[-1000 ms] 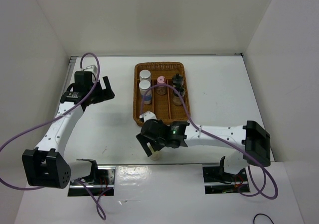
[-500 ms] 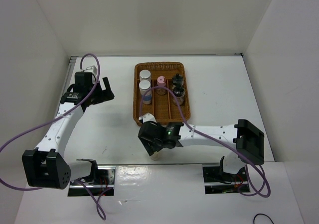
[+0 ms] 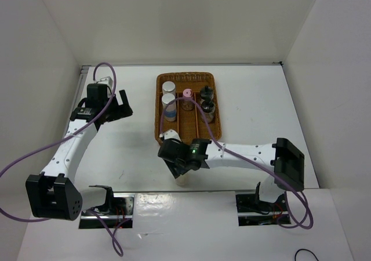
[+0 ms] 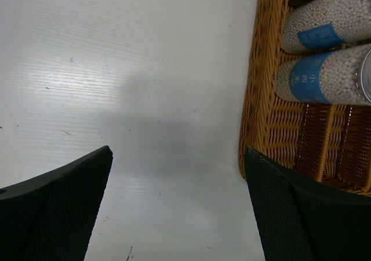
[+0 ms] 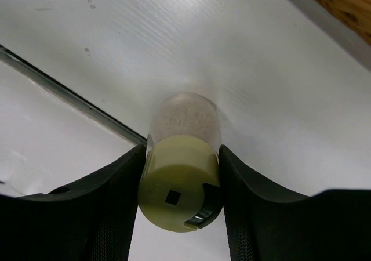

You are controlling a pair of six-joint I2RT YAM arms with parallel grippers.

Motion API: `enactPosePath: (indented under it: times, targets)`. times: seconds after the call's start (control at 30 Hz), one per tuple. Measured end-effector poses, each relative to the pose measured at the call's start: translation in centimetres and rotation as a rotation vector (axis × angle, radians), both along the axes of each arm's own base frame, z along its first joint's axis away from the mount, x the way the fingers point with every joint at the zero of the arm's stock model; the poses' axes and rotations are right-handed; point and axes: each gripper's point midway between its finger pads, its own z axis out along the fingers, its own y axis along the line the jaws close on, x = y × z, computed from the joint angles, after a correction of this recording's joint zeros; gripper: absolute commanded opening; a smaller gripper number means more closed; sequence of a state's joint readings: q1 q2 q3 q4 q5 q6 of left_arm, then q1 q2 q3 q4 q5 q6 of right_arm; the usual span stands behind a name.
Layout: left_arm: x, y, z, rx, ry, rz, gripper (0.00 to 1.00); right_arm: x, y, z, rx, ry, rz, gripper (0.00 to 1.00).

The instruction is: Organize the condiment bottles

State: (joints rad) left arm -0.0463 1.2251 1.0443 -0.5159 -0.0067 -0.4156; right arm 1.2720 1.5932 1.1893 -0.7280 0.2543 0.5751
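The yellow-capped bottle [image 5: 181,185] stands upright at the table's near edge, and my right gripper [image 5: 182,156] is shut on it, one finger on each side of the cap. From the top view, the right gripper [image 3: 181,171] covers most of this bottle [image 3: 182,180]. The wicker basket [image 3: 159,127] holds two silver-capped blue-label bottles [image 3: 168,87] [image 3: 168,100], the pink-capped bottle [image 3: 187,93] and two black-topped bottles [image 3: 207,91] [image 3: 208,105]. My left gripper [image 3: 123,104] is open and empty over bare table, left of the basket.
In the left wrist view, the basket's left wall [image 4: 264,98] stands just beyond the right finger, with the blue-label bottles [image 4: 324,78] behind it. A metal strip [image 5: 69,93] marks the table's near edge, right beside the yellow-capped bottle. White walls enclose the table.
My right wrist has shifted slightly left and toward the basket, staying over the yellow-capped bottle. The left arm has not moved.
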Motion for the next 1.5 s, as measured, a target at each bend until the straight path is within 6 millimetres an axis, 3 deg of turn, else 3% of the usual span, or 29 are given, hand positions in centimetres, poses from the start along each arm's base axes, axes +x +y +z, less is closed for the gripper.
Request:
enactPosePath:
  times: [0.13, 0.23, 0.4, 0.5, 0.57, 0.77, 0.97, 1.17, 1.5]
  targets:
    - [0.0, 0.1, 0.0, 0.004, 0.0, 0.003, 1.0, 2.1, 1.5, 4.7, 0.067, -0.052, -0.028, 0.33]
    - [0.0, 0.2, 0.0, 0.007, 0.0, 0.006, 1.0, 5.9, 1.8, 9.3, 0.169, -0.118, -0.094, 0.35]
    - [0.0, 0.3, 0.0, 0.011, -0.001, 0.009, 1.0, 14.0, -3.1, 14.5, 0.234, -0.25, -0.275, 0.36]
    - [0.0, 0.3, 0.0, 0.011, -0.001, 0.01, 1.0, 17.9, -6.2, 15.9, 0.216, -0.332, -0.364, 0.4]
    - [0.0, 0.3, 0.0, 0.011, -0.001, 0.011, 1.0, 19.2, -7.1, 16.1, 0.199, -0.364, -0.38, 0.4]
    - [0.1, 0.6, 0.0, 0.01, -0.003, 0.02, 1.0, 22.3, -5.7, 15.1, 0.171, -0.408, -0.354, 0.4]
    - [0.2, 0.6, 0.1, 0.01, -0.01, 0.02, 1.0, 24.7, -3.8, 9.5, 0.082, -0.37, -0.32, 0.4]
    - [0.3, 0.8, 0.1, 0.01, -0.01, 0.027, 1.0, 26.2, -4.0, 4.9, 0.004, -0.32, -0.316, 0.4]
    - [1.0, 0.9, -1.4, 0.012, 0.026, 0.028, 1.0, 29.4, -4.4, 2.5, 0.016, -0.304, -0.341, 0.42]
